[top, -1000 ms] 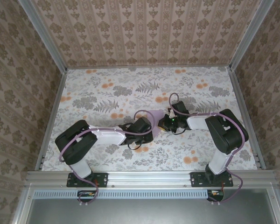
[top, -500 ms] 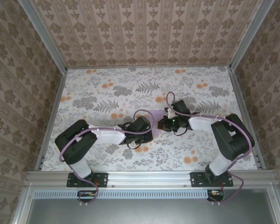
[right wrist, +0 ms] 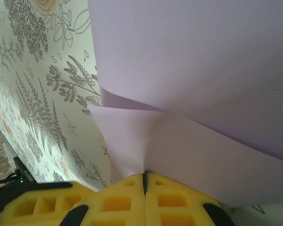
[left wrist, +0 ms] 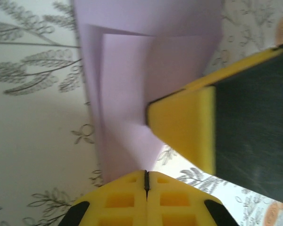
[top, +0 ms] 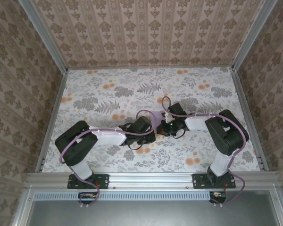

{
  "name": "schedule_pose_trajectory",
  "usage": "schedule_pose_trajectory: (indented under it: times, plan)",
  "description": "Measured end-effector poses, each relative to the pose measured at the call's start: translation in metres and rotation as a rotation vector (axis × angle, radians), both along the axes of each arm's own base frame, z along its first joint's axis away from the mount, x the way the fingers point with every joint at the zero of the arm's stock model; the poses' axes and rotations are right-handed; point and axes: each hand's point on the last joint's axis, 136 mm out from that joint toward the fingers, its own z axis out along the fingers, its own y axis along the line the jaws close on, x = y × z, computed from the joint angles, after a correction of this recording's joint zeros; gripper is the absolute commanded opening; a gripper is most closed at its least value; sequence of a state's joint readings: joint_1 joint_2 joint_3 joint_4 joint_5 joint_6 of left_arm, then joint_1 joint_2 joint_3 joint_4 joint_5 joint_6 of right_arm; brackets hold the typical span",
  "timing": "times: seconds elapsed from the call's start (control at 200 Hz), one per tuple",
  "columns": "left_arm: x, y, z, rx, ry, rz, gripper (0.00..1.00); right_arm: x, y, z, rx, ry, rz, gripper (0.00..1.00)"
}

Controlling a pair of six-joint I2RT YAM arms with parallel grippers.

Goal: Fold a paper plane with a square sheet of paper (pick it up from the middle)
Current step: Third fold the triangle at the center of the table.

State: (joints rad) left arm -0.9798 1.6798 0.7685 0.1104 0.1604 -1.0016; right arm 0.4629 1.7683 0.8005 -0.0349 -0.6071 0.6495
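Observation:
The lilac sheet of paper (top: pixel 156 114) sits at mid-table, creased and partly lifted between the two arms. In the left wrist view the folded paper (left wrist: pixel 127 94) runs down into my left gripper (left wrist: pixel 145 173), which is shut on its edge. A yellow finger (left wrist: pixel 184 122) of the other gripper stands close on the right. In the right wrist view the paper (right wrist: pixel 188 70) bows up in two layers, and my right gripper (right wrist: pixel 144 175) is shut on its lower edge. From above, the left gripper (top: pixel 153 131) and right gripper (top: pixel 163 128) nearly touch.
The floral tablecloth (top: pixel 108 94) covers the table, with patterned walls and metal rails (top: pixel 56 94) on three sides. Purple cables (top: pixel 144 113) loop over both wrists near the paper. The left gripper's yellow fingers (right wrist: pixel 37 202) sit at the bottom left of the right wrist view.
My right gripper has moved left, closer to the left gripper, and its elbow has shifted. The left arm has hardly moved. Both stay shut on the paper.

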Motion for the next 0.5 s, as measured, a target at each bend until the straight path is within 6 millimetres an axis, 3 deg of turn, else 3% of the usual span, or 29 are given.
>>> schedule_pose_trajectory:
  times: [0.26, 0.5]
  plan:
    - [0.005, 0.000, 0.002, -0.003, -0.008, 0.010, 0.00, 0.001, 0.001, 0.000, 0.001, -0.001, 0.000, 0.00]
    - [0.006, 0.008, -0.010, 0.018, 0.018, 0.038, 0.00, 0.001, 0.001, 0.000, 0.005, -0.004, 0.009, 0.00]
